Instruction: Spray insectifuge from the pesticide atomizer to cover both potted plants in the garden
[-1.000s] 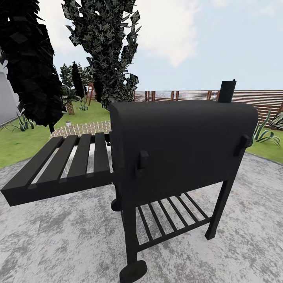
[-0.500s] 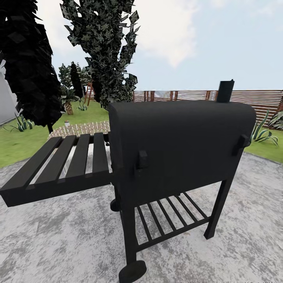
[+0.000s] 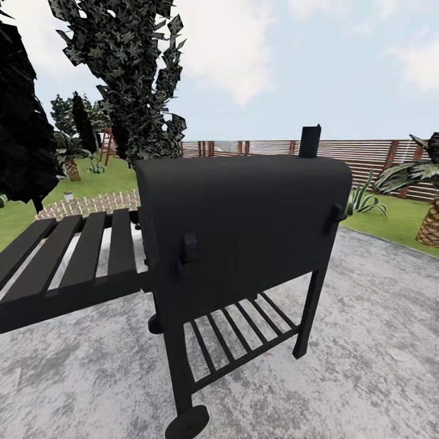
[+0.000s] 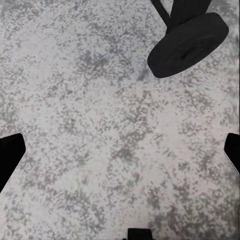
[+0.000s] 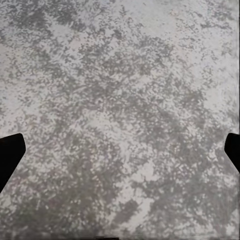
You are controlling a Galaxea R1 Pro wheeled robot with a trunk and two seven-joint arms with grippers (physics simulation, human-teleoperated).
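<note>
I am in the garden, on rough grey paving (image 3: 366,341) with green lawn (image 3: 396,222) and a wooden slat fence (image 3: 366,152) beyond it. The pesticide atomizer and the potted plants are out of view. My left gripper (image 4: 120,150) hangs open over bare paving, its dark fingertips (image 4: 10,152) far apart and nothing between them. My right gripper (image 5: 120,150) is also open over paving, with its fingertips (image 5: 10,150) at the picture's edges.
A big black barbecue grill (image 3: 244,225) with a slatted side shelf (image 3: 67,262) stands right in front of me; its wheel (image 4: 189,44) lies close to my left gripper. Tall dark trees (image 3: 128,79) rise at the left, a palm (image 3: 427,183) at the right. A small pale object (image 3: 68,196) sits behind the woven back of a garden seat.
The whole view has swung to the right: the grill now sits further left in the picture and a palm has come in at the right edge. Nothing in the scene itself moved.
</note>
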